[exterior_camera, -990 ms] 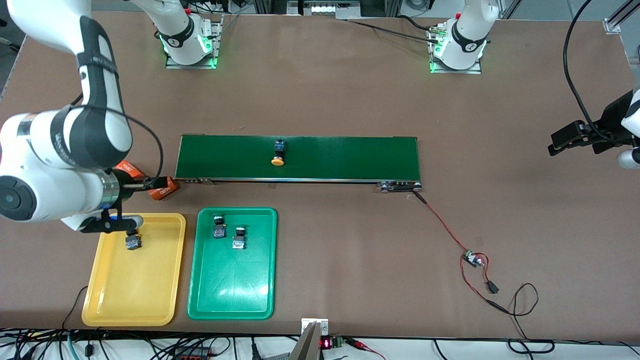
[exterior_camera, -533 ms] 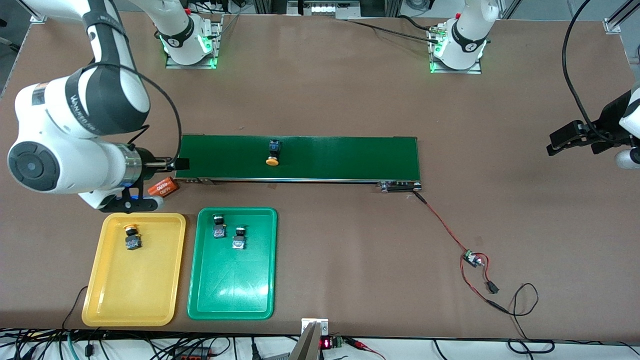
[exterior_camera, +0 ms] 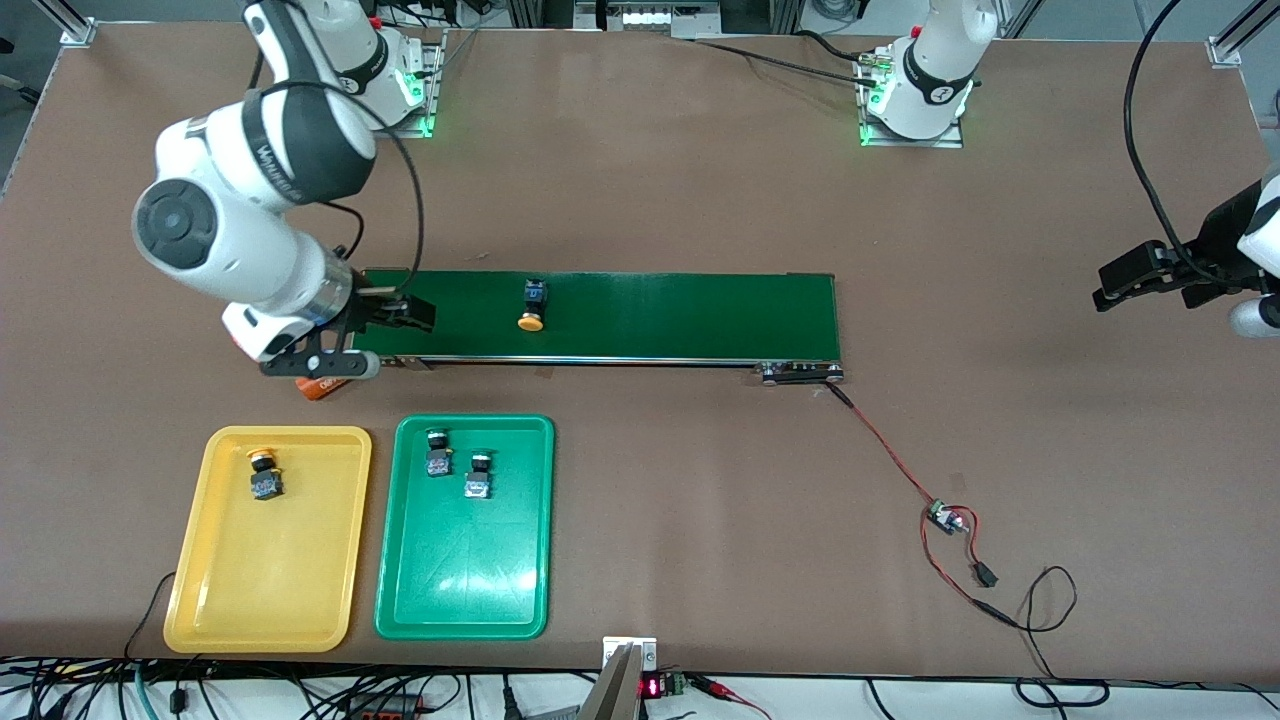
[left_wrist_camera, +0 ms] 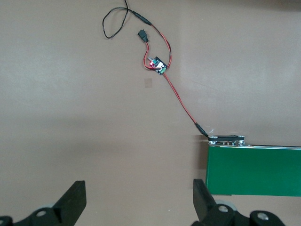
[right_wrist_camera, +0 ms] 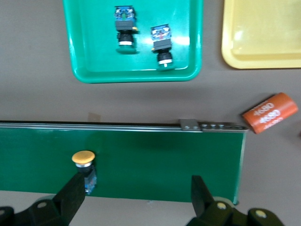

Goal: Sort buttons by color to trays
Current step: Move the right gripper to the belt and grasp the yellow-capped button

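Nearly sorted: one button left

Lodged: one yellow-capped button (exterior_camera: 264,478) in the yellow tray (exterior_camera: 240,600), two green-capped buttons (exterior_camera: 438,455) in the green tray (exterior_camera: 460,590), lower left. Outstanding: a yellow-capped button (exterior_camera: 531,305) on the conveyor belt (exterior_camera: 680,315). Right gripper (exterior_camera: 395,310) spread wide, empty, over the belt's end; left gripper (exterior_camera: 1110,285) likewise, idle, partly cropped. Orange cylinder (exterior_camera: 318,388) half hidden.

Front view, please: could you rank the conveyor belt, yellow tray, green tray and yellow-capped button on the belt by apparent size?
1. conveyor belt
2. yellow tray and green tray, alike
3. yellow-capped button
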`<move>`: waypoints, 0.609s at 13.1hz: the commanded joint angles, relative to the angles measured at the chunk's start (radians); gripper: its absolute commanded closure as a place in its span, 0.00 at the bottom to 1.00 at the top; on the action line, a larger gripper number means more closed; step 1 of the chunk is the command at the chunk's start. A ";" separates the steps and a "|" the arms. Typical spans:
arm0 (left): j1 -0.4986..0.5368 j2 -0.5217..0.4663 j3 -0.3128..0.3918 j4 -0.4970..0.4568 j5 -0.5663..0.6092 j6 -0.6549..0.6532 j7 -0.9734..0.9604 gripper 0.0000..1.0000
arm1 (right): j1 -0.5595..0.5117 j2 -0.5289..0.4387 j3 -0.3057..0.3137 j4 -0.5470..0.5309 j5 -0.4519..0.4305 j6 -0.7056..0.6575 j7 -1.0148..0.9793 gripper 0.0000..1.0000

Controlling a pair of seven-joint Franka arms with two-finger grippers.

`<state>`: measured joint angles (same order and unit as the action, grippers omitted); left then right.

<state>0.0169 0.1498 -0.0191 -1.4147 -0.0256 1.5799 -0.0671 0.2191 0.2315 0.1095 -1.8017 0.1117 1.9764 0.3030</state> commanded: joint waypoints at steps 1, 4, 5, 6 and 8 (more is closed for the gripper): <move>0.002 -0.012 -0.001 -0.006 -0.008 0.006 0.007 0.00 | -0.009 -0.092 0.041 -0.180 0.013 0.160 0.063 0.00; 0.003 -0.010 -0.001 -0.006 -0.008 0.008 0.009 0.00 | -0.007 -0.092 0.099 -0.261 -0.004 0.271 0.200 0.00; 0.003 -0.010 0.001 -0.006 -0.008 0.008 0.009 0.00 | -0.004 -0.086 0.104 -0.263 -0.010 0.272 0.208 0.00; 0.005 -0.010 0.001 -0.006 -0.008 0.009 0.009 0.00 | -0.001 -0.072 0.105 -0.263 -0.032 0.268 0.214 0.00; 0.006 -0.009 0.001 -0.006 -0.008 0.009 0.009 0.00 | 0.000 -0.057 0.131 -0.263 -0.081 0.262 0.281 0.00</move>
<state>0.0180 0.1498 -0.0187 -1.4147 -0.0256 1.5811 -0.0671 0.2211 0.1763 0.2132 -2.0522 0.0778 2.2303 0.5180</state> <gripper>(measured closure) 0.000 0.000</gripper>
